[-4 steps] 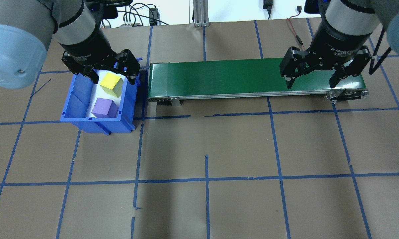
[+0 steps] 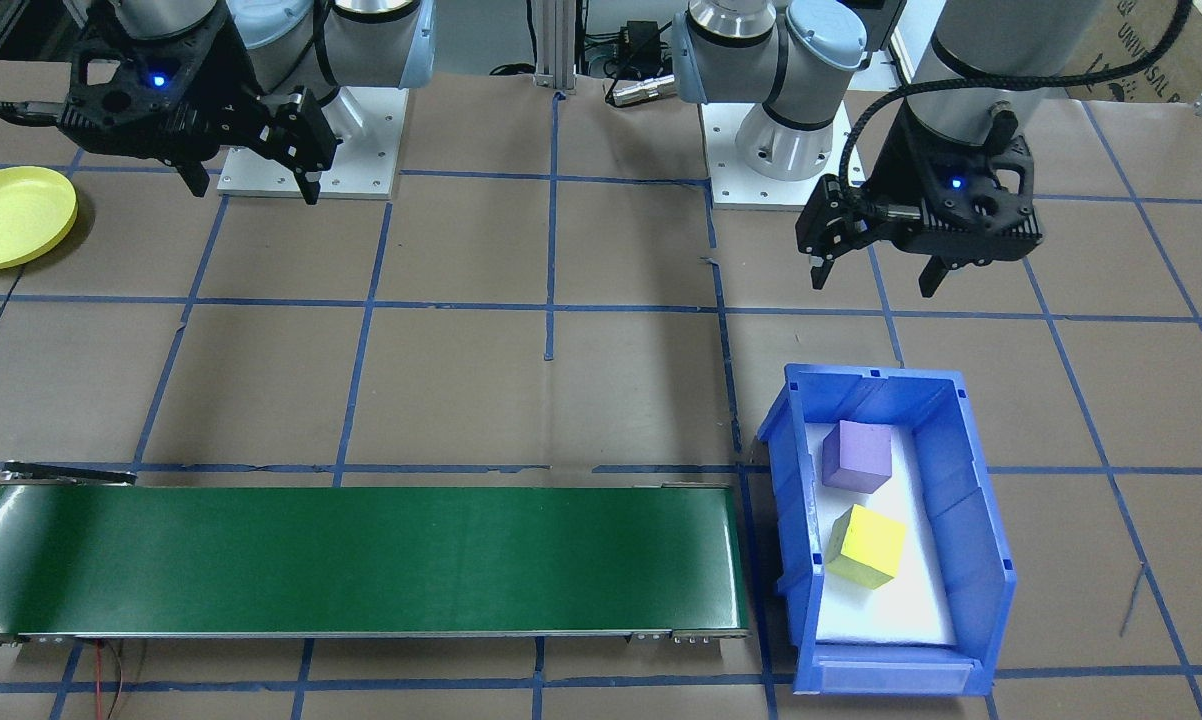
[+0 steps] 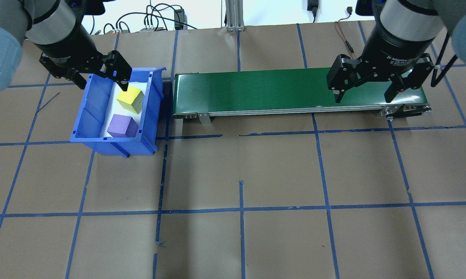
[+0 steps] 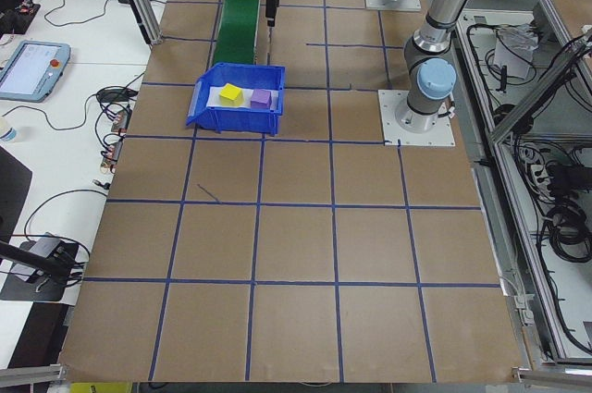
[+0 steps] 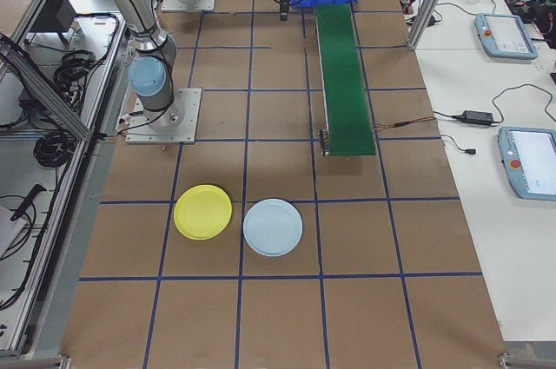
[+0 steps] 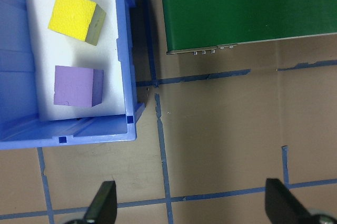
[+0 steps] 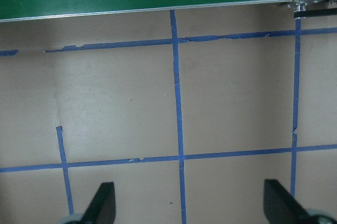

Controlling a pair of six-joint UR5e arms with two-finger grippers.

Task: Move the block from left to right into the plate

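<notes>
Two blocks in play: yellow block (image 3: 130, 99) and purple block (image 3: 122, 126), both sitting on white padding inside the blue bin (image 3: 85, 116) at the table's left end, apart from each other, yellow one nearer the green conveyor belt (image 3: 279, 91). Left pincer (image 3: 99, 79) high above the bare table beside the bin, fingers spread wide, nothing held. Right pincer (image 3: 364, 88) parked over the bare table beside the belt, also spread wide and empty, waiting. Yellow plate (image 5: 202, 211) and pale blue plate (image 5: 273, 227) side by side on the table beyond the belt's end, well away from the bin.

Step in hand, by the look of it: picking a block out of the bin. Best done by centring over one block, turning the wrist to square the fingers with its flat faces since the yellow sits skewed, dropping straight down clear of the bin walls, then closing on opposite sides before lifting.
</notes>
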